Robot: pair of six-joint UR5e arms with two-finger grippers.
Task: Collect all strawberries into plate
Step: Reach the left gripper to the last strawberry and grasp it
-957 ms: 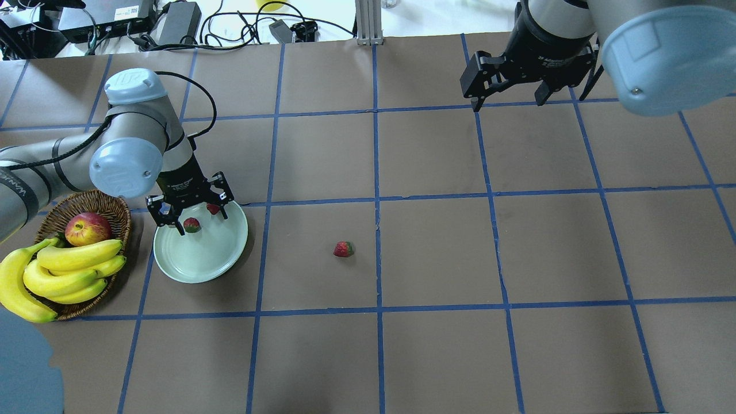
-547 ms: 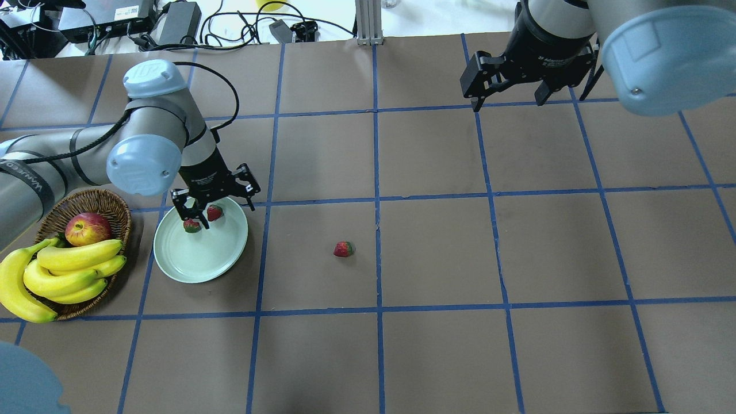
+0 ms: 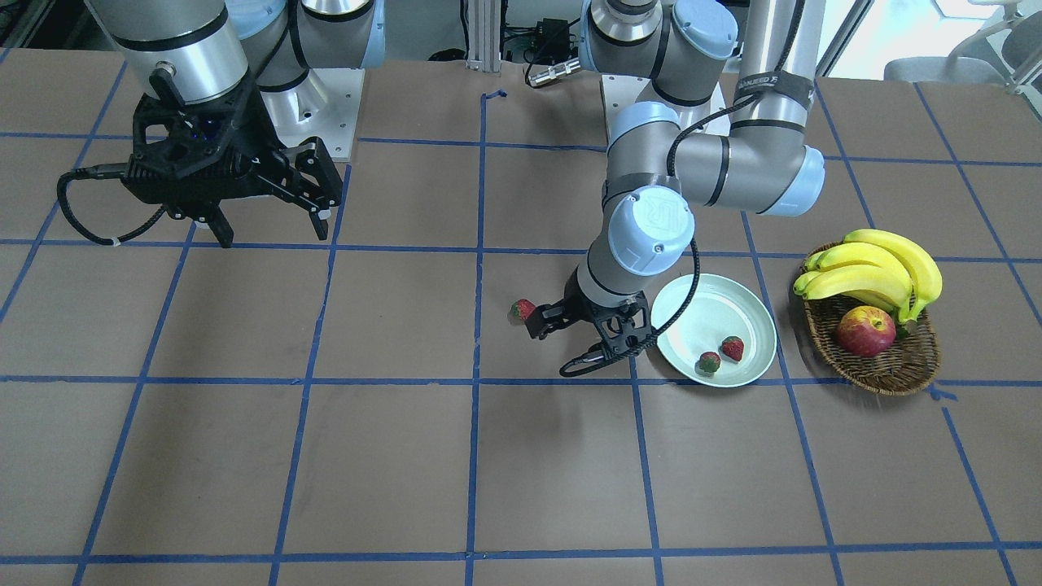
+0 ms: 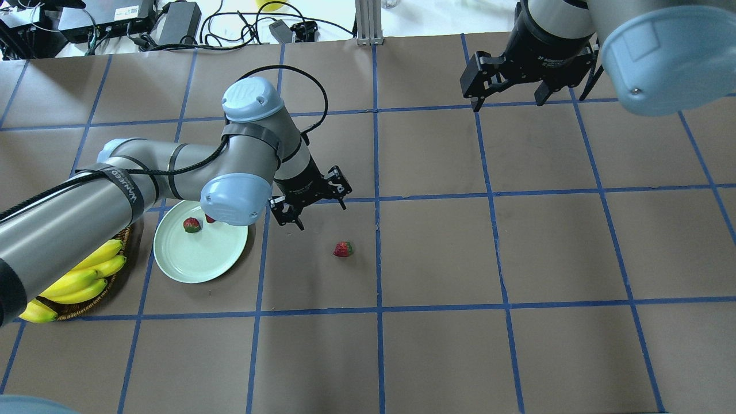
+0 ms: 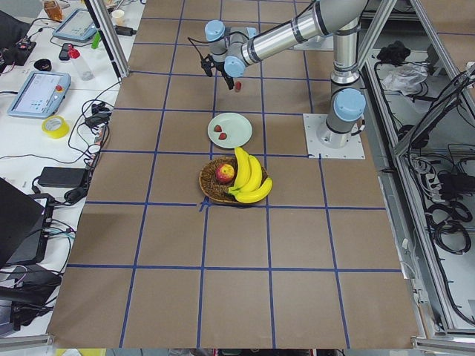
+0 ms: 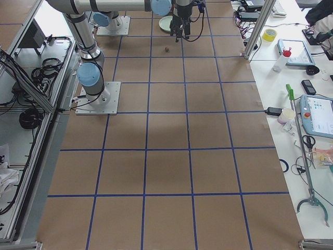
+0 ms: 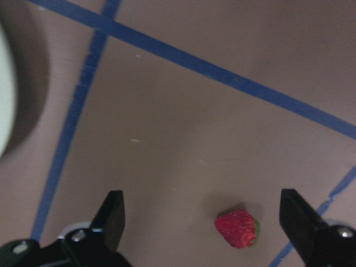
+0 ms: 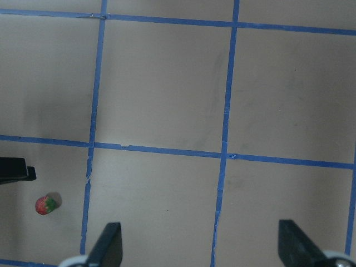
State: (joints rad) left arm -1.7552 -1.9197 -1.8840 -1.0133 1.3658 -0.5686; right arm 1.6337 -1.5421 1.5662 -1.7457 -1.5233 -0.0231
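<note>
The step in hand appears to be the reach for the last strawberry (image 4: pixel 343 249), which lies alone on the brown table, well apart from the plate (image 4: pixel 195 256) and near a crossing of the blue tape lines. The other two strawberries (image 3: pixel 709 362) already rest inside the plate, close to each other. To do this step well, the left gripper (image 4: pixel 321 215) should probably first move a little further from the plate, because in the wrist view the berry sits low and nearer to one finger (image 7: pixel 297 219) than to the other. Once the berry is centred between the fingers, a straight descent until the tips are close to the table, and then a gentle closing, would be sensible, since such fruit is likely soft and may roll away if only one finger touches it. The left gripper is spread wide and carries nothing. The left arm reaches across over the plate, its wrist joint hiding a part of the rim in the overhead view, and the gripper points down at a slight tilt above the table. The right gripper (image 4: pixel 509 103) hangs at the far side, also spread and empty.
</note>
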